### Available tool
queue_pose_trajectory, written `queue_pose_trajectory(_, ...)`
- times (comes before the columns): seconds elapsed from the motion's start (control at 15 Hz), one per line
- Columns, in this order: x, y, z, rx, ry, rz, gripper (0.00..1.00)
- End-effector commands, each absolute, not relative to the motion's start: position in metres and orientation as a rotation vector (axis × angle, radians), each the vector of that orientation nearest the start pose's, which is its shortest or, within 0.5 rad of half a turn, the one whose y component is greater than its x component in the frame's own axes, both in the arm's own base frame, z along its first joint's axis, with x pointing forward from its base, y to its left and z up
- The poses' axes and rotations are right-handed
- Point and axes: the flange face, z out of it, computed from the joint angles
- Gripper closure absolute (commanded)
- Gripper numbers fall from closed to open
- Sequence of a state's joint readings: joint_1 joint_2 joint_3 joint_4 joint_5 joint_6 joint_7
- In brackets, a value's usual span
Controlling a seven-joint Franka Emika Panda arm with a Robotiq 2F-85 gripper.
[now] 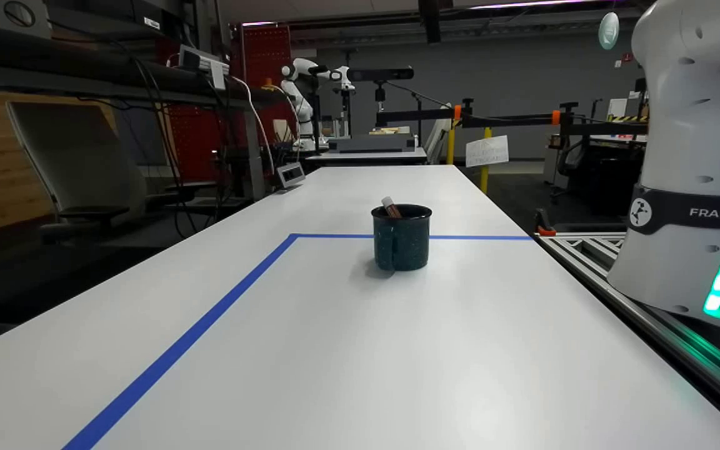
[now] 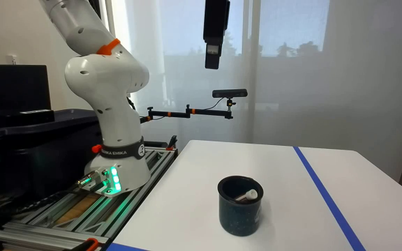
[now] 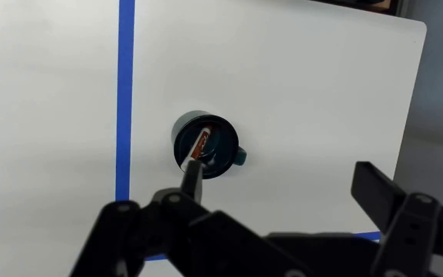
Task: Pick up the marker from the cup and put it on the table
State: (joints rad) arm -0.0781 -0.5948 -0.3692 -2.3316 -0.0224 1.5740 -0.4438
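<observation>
The marker is white with a reddish-brown label. It leans inside the dark teal cup, its white end at the rim. Marker and cup also show in an exterior view. The cup stands upright on the white table. In the wrist view the marker lies slanted across the cup's inside; the cup has its handle on the right. My gripper is open and empty, high above the table. Its left finger overlaps the marker's white end in the picture. The gripper hangs above the cup's level.
Blue tape lines run along and across the table. The arm's base stands on a metal frame beside the table edge. A camera on a bracket stands beyond. A dark bin is behind the base.
</observation>
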Motion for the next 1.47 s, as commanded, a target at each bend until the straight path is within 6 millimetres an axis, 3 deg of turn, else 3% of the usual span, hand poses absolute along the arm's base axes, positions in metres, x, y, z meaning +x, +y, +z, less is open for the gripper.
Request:
queue_pose_trajectory(0.0, 0.327, -0.163, 0.494, -2.908, -0.014, 0.158, 0.0)
queue_pose_trajectory(0.4, 0.333, -0.149, 0.454, -2.984, 0.261, 0.054, 0.0)
queue_pose_trajectory(0.87, 0.327, -0.138, 0.433, -3.133, 0.568, -0.282, 0.0)
queue_pose_trajectory(0.93, 0.34, -0.143, 0.431, -3.085, 0.499, -0.18, 0.0)
queue_pose_trajectory(1.13, 0.339, -0.142, 0.428, -3.092, 0.507, -0.181, 0.0)
queue_pose_trajectory(1.2, 0.348, -0.145, 0.425, -3.067, 0.592, -0.179, 0.0)
queue_pose_trajectory(1.4, 0.344, -0.142, 0.415, -3.059, 0.716, -0.084, 0.0)
